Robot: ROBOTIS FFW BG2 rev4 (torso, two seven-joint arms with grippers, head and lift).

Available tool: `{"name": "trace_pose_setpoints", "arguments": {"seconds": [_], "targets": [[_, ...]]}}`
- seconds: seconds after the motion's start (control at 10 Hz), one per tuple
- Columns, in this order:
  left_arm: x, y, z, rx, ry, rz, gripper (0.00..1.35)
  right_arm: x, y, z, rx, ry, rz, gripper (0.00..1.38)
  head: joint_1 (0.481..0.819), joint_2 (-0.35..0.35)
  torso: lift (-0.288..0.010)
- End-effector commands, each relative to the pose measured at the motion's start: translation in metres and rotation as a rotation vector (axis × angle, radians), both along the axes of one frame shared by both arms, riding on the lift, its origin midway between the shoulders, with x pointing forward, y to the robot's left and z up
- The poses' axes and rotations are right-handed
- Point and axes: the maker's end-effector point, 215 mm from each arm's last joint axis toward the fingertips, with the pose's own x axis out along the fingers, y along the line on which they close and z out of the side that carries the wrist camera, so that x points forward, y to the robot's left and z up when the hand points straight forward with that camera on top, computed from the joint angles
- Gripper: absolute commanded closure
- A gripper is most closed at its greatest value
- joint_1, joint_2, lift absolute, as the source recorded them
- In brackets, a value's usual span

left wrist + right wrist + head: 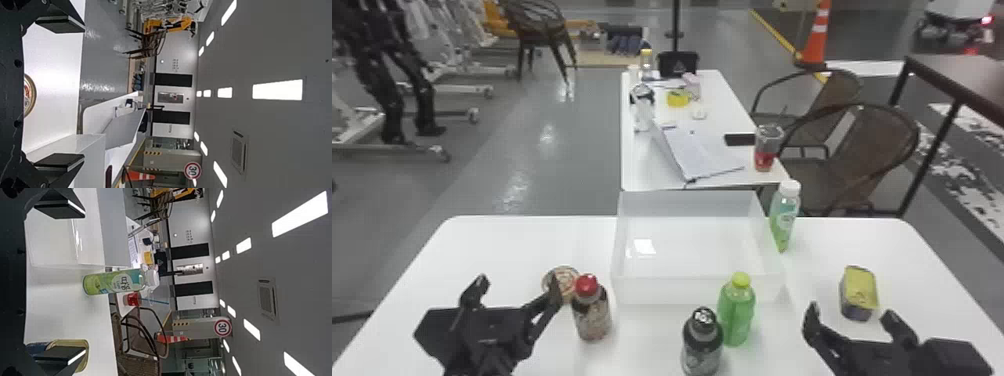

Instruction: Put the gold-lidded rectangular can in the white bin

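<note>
The gold-lidded rectangular can (859,292) stands upright on the white table (482,240), just past the fingertips of the right gripper (850,314), whose jaws are spread wide with nothing between them. In the right wrist view the can lies behind that gripper's right finger instead of midway between the two, so a straight advance could drive this finger into the can or its lid and shove it away or tip it; the jaws probably need shifting to their own right first. A shallow pinch near the lid rim might slip, and a hard squeeze could dent the wall. The white bin (662,291) lies ahead and to the left of these jaws. Between it and the can, close to the bin's right wall, the white-capped green drink bottle (783,220) could be knocked by a low crossing; the can should clear both bottle and rim. Left of the right jaws stand the lime-capped green bottle (737,315) and the black-capped dark bottle (702,347). The left gripper (517,282), also empty with its fingers apart, has the red-capped bottle (592,317) to its right and a round tin (562,280) just beyond its right finger.
</note>
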Motion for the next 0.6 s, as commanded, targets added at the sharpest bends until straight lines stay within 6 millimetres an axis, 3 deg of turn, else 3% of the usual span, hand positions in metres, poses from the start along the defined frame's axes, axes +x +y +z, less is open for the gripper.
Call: {"name": "trace_pose_setpoints", "arguments": {"seconds": [0.0, 0.5], "targets": [[0.0, 0.0001, 0.0002, 0.001, -0.001, 0.0, 0.14, 0.0, 0.0, 0.0, 0.002, 0.0, 0.0, 0.08, 0.549, 0.0, -0.1], [0.0003, -0.002, -0.0016, 0.014, 0.006, -0.008, 0.14, 0.0012, 0.0001, 0.0022, 0.008, -0.004, -0.001, 0.08, 0.549, 0.0, -0.1]]}}
